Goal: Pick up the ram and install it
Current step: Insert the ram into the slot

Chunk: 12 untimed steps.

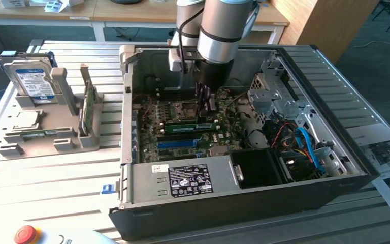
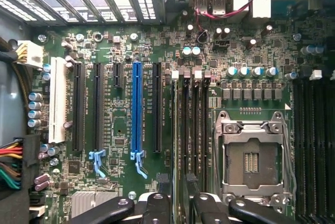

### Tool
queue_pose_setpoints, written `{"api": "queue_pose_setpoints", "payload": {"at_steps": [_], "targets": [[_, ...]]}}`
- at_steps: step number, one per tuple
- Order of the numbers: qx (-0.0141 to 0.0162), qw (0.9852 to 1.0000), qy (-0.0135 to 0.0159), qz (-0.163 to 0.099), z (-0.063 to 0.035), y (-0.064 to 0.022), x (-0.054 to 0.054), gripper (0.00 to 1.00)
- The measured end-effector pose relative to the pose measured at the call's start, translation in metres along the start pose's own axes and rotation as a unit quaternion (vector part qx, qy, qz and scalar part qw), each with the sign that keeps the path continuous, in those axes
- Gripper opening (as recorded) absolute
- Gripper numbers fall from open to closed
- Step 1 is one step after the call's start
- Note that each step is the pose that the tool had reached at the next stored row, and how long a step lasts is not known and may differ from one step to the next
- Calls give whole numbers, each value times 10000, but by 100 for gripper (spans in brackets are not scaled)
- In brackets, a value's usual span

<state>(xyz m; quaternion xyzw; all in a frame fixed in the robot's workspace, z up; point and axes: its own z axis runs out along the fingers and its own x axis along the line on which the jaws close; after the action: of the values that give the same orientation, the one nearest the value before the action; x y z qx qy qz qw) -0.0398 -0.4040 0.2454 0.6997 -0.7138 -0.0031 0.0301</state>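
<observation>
- inside the open computer case [image 1: 235, 211], low over the motherboard [image 2: 120, 124] — gripper [image 1: 206, 104] hanging above the bank of memory slots [image 2: 191, 130], just beside the processor socket [image 2: 250, 158].
- fingers [image 2: 157, 207] partly open, clamped on nothing, with black tips straddling the slot rows in the wrist view.
- ram [image 1: 188, 125] standing on edge in a slot just beneath the gripper in the exterior view, apparently seated; state of the end latches impossible to tell.
- well apart, on the exterior view's left, a grey fixture [image 1: 79, 142] with the hard drive [image 1: 36, 81] and the taller green card [image 1: 87, 104] upright in it, neither to be mistaken for the ram.
- handling, by judgement: light, thin, stiff along its length, yet brittle under any twist or bend.
- chips and edge contacts best left untouched — fragile, and easily harmed by a hard pinch.
- best taken across the two flat faces near the middle of the upper edge, clear of the contact edge.
- smooth board faces likely slippery against hard pads; firm but not crushing squeeze called for.
- best kept square to the slot and loaded evenly along the top, to avoid a raised end or a cracked board.
</observation>
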Motion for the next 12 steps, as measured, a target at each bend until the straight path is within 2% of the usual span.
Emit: {"api": "queue_pose_setpoints", "payload": {"at_steps": [12], "targets": [[0, 10000, 0, 0, -181, 5, 7, 25]]}}
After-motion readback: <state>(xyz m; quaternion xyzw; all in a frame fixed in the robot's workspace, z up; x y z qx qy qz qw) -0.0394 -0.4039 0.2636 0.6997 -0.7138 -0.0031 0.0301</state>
